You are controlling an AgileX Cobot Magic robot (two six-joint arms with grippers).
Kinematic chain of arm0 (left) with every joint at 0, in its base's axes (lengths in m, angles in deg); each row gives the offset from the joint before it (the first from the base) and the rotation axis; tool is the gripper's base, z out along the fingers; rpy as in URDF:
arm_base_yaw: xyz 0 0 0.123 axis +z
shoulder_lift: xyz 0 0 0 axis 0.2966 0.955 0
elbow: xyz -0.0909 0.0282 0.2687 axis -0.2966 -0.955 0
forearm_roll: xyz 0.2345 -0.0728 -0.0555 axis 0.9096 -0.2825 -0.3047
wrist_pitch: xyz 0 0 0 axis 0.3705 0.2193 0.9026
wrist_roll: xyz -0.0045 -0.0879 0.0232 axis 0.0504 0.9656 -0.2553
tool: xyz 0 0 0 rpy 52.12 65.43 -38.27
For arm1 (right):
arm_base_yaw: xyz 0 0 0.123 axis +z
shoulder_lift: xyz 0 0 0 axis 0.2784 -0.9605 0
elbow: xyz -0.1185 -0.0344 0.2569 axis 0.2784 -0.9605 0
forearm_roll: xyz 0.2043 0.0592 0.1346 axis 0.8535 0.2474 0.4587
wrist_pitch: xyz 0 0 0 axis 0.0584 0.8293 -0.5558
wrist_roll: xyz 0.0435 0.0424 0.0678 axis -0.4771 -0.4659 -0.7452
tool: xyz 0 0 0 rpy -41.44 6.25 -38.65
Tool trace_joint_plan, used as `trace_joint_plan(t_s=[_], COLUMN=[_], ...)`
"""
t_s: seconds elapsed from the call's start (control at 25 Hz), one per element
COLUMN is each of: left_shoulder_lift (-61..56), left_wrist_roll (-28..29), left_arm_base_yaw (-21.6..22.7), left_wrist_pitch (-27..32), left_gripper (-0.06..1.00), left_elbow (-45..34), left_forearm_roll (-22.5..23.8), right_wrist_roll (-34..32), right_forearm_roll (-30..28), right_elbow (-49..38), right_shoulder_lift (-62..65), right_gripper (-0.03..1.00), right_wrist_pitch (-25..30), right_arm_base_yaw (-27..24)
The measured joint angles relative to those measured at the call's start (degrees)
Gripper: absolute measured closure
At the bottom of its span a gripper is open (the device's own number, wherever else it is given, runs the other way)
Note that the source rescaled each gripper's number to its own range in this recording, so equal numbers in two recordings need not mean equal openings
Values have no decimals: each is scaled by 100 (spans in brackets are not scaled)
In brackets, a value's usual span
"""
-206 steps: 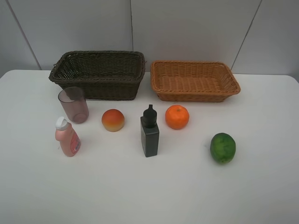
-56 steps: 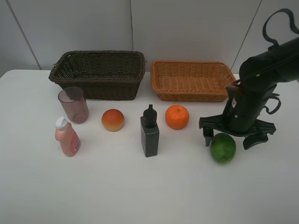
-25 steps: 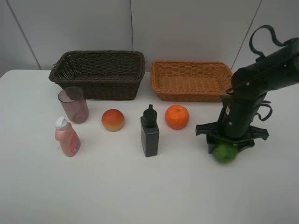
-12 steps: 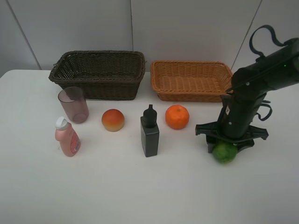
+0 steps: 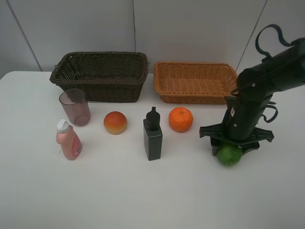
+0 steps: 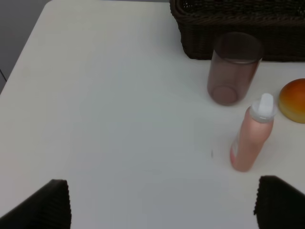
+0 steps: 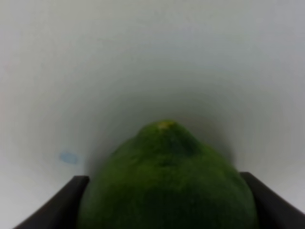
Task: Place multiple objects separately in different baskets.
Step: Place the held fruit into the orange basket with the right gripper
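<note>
Left gripper [image 6: 162, 210]: fingers spread wide, nothing between them, over the white table [image 5: 143, 195].
Right gripper [image 5: 231, 147]: lowered, fingers pressed to both sides of the green fruit [image 5: 229, 156] at the table's right side.
Front row: pink bottle [image 5: 69, 141] and black bottle [image 5: 152, 136], both upright.
Middle row: purplish cup [image 5: 75, 107], peach [image 5: 115, 122], orange [image 5: 180, 119], all apart.
Back row: dark brown basket [image 5: 100, 91] on the left, tan basket [image 5: 195, 98] just beside it on the right.
</note>
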Motion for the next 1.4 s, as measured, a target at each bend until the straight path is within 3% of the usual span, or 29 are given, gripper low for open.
trace_joint_plan(t_s=[0.56, 0.72, 1.04, 1.4], left_shoulder_lift=[0, 0, 0, 0], left_wrist_roll=[0, 0, 0, 0], left_arm_base_yaw=[0, 0, 0, 0], left_wrist_pitch=[0, 0, 0, 0], left_gripper=[-6, -6, -6, -6], left_elbow=[0, 0, 0, 0], left_forearm_roll=[0, 0, 0, 0], right_wrist_roll=[215, 319, 780, 1552], right_forearm_roll=[-19, -25, -609, -889], right_elbow=[11, 373, 1816, 3954], right_shoulder_lift=[1558, 1583, 1426, 17], right_gripper=[55, 55, 55, 55], right_wrist_pitch=[421, 676, 705, 951], right_arm_base_yaw=[0, 0, 0, -404])
